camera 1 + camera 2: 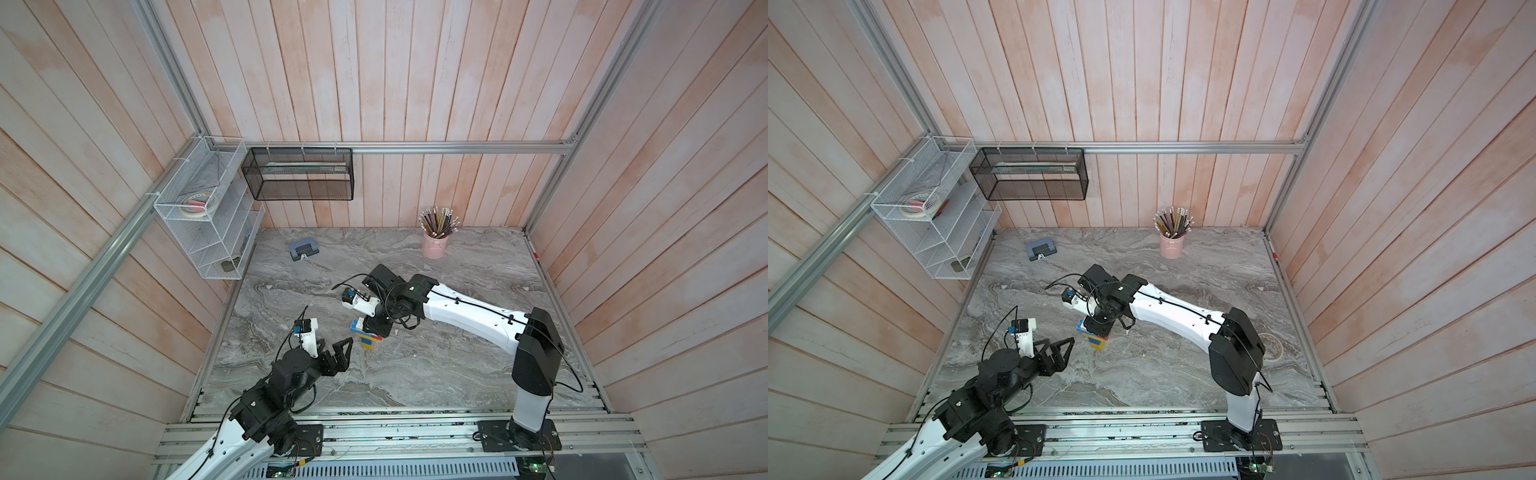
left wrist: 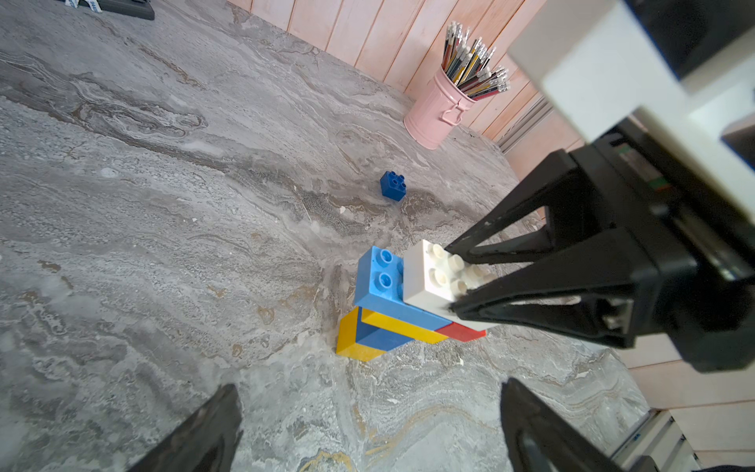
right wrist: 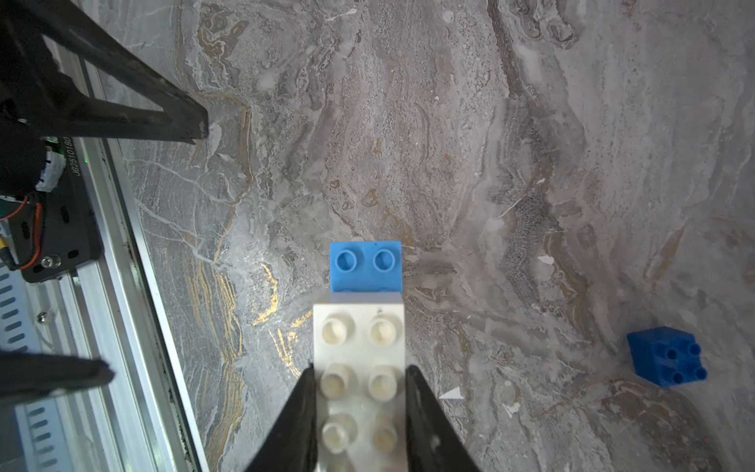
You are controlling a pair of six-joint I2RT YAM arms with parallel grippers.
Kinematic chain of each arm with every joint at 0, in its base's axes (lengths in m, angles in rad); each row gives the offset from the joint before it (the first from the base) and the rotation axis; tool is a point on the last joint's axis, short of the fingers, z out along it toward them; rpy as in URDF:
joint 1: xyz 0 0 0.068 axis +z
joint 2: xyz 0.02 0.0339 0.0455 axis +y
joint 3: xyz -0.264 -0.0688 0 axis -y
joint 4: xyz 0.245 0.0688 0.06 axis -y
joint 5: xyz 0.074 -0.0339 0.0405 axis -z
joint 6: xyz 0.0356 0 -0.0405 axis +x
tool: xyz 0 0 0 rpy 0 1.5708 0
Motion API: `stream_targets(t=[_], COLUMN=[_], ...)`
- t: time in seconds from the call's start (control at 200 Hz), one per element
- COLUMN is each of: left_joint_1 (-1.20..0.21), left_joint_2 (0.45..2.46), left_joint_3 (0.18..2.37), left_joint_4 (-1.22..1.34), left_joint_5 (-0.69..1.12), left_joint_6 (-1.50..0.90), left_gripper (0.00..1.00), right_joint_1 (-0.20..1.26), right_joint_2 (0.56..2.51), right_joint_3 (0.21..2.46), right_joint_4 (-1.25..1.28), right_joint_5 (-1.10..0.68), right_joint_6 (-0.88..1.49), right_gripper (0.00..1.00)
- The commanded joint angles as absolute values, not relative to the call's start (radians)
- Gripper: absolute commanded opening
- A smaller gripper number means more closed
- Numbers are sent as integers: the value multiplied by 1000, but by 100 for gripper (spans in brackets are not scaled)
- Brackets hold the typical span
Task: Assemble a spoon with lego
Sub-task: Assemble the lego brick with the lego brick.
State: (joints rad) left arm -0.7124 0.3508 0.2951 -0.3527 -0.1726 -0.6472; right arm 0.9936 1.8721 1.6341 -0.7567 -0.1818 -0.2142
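We count six bricks (image 2: 429, 278) joined in the spoon (image 2: 392, 323), one loose blue brick (image 2: 393, 186) near the spoon, and one pencil cup (image 2: 439, 112) beyond it.

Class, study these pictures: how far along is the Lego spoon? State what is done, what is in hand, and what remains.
Done: yellow, blue and red bricks form a stack. In hand: the right gripper is shut on the white brick, atop the stack; whether it is pressed home is unclear. Left: one dark blue brick lies loose, and the left gripper is open, empty.
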Motion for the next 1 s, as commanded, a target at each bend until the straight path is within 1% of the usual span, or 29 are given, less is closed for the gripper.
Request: stream_targets(t=[0.0,0.04,0.275,0.475,0.735,0.78,0.995], left_joint_1=[-707,-707,-707,-707,-707,-707,-707], left_joint_2=[338,337,336,336,333,332,332], left_joint_3=[288,288,287,288,288,288,288], left_joint_4=[-355,-355,-354,-353,-354,-354,-354], left_joint_5=[-181,-181,-181,-179,-181,-181,-185], left_joint_6=[-638,-638,-637,-635,-635,-635,-635], left_gripper=[100,100,100,100,100,100,100], right_joint_1=[991,989,985,985,990,992,992], right_joint_2=[1921,1922,1905,1908,1901,1892,1843], right_joint_3=[1639,1635,1582,1563,1551,1539,1468], right_joint_4=[-812,-814,-791,-792,-803,-791,-709], right_joint_5=[-208,-212,-215,-219,-182,-179,-183], right_joint_6=[-213,-210,-197,-176,-159,-159,-146], right_gripper=[12,11,10,7,6,4,2])
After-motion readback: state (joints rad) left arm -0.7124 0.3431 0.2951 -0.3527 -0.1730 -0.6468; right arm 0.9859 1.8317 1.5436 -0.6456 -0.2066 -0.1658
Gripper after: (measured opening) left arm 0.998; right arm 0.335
